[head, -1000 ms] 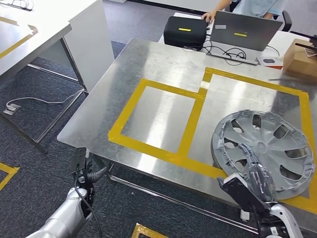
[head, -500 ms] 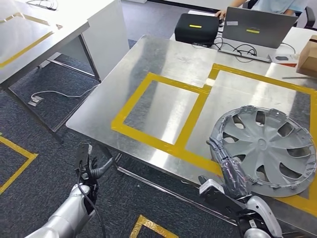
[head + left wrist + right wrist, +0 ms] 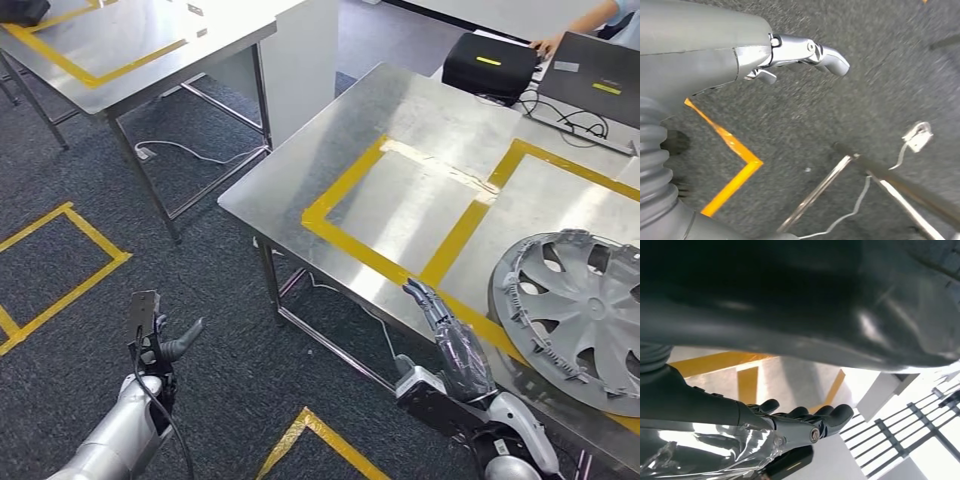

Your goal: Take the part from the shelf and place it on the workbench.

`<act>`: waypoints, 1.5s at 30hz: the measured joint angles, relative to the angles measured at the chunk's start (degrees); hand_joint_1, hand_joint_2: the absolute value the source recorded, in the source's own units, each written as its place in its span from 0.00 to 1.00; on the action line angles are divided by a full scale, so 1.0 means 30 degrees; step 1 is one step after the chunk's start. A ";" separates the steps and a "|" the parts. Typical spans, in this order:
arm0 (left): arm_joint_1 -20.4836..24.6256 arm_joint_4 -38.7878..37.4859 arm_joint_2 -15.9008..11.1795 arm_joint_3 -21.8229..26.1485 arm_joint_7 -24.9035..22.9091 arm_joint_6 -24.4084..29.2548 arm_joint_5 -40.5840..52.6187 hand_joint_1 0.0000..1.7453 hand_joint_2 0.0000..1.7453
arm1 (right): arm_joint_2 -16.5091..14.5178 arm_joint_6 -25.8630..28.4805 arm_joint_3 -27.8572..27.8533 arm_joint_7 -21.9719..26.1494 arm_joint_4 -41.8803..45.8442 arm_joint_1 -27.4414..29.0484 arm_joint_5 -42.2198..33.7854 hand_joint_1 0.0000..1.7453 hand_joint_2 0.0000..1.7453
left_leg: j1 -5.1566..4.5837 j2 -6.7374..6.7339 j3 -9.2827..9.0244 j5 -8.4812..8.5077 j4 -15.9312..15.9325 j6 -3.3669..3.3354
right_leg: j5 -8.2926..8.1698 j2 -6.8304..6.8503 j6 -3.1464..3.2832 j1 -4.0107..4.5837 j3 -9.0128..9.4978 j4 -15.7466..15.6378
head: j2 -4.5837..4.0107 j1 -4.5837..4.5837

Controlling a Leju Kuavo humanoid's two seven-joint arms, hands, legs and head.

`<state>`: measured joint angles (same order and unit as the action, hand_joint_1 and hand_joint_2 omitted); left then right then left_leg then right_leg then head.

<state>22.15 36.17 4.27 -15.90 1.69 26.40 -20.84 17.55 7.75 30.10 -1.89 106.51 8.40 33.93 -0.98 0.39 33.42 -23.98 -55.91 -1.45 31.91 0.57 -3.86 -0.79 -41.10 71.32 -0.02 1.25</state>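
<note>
Fingers (image 3: 427, 300) of right hand (image 3: 453, 345) stretched out straight and close together, wrapped in clear film, holding nothing, hovering at the near edge of the worktop (image 3: 423, 125) just over the yellow tape outline (image 3: 362, 255). Same straight, empty pose in the right wrist view, dark fingertips (image 3: 836, 415) lined up side by side above tape and bright metal. Left hand (image 3: 162, 345) low over the dark carpet floor (image 3: 211, 300), well apart from the worktop, thumb (image 3: 821, 50) extended, nothing held; other fingers on that side mostly hidden behind the grey cover, exact spread hard to tell. Part, a silver hubcap (image 3: 577, 315), lying flat on the worktop inside the right-hand taped rectangle, to the right of the right hand, near it but not touching. Left-hand taped rectangle bare metal. Black case (image 3: 487, 65) at the far edge of the worktop, beside a grey laptop (image 3: 596, 80) with cables trailing from it; a person's hand (image 3: 547, 45) resting between case and laptop. Second metal table (image 3: 113, 50) with yellow tape across the aisle at upper left, a white cable (image 3: 189, 150) on the floor beneath it. Yellow tape lines (image 3: 68, 250) marking the carpet.
</note>
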 joint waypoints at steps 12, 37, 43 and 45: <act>-0.0941 0.1039 0.0510 0.1386 0.2798 0.2589 -0.0780 0.00 0.00 | -0.0734 0.1385 -0.0142 0.1124 -0.0058 -0.0567 -0.0214 0.00 0.00 | 0.0065 0.1654 0.1938 0.1274 -0.0355 0.0792 | -0.1328 -0.0832 0.1158 0.0280 0.3847 -0.4682 | 0.0005 0.0066; -1.1191 0.3564 0.3727 1.5768 0.4817 -0.5658 1.5126 0.00 0.00 | 0.0145 0.8357 -0.3810 0.0304 0.5544 0.7104 -0.0470 0.00 0.00 | -0.0015 0.1671 0.1721 0.1411 -0.0220 0.0255 | -0.0042 -0.1309 0.0960 0.0400 0.4621 -0.3224 | 0.0007 0.0133; -1.1175 0.3417 0.3974 1.6384 0.4699 -0.5985 1.7286 0.00 0.00 | 0.0322 0.9206 -0.3987 -0.0089 0.6152 0.7832 -0.0137 0.00 0.00 | -0.0026 0.1574 0.2327 0.1285 -0.0676 0.0731 | -0.0391 -0.0615 0.1280 0.0420 0.4880 -0.4834 | -0.0004 0.0121; -1.1228 0.3623 0.4124 1.6379 0.4515 -0.6215 1.8147 0.00 0.00 | 0.0431 0.9457 -0.4018 -0.0235 0.6394 0.8216 0.0018 0.00 0.00 | 0.0017 0.0494 0.2820 -0.0985 -0.2817 0.0883 | -0.0844 -0.0055 0.1391 0.0417 0.4374 -0.4843 | -0.0002 0.0036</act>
<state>-11.54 47.03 16.64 33.23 15.23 7.76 33.61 18.85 36.12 18.05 -2.59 125.69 33.05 33.98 -0.93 1.88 41.88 -26.93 -64.36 1.20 29.38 0.41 0.31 0.46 -27.98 56.79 -0.02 1.36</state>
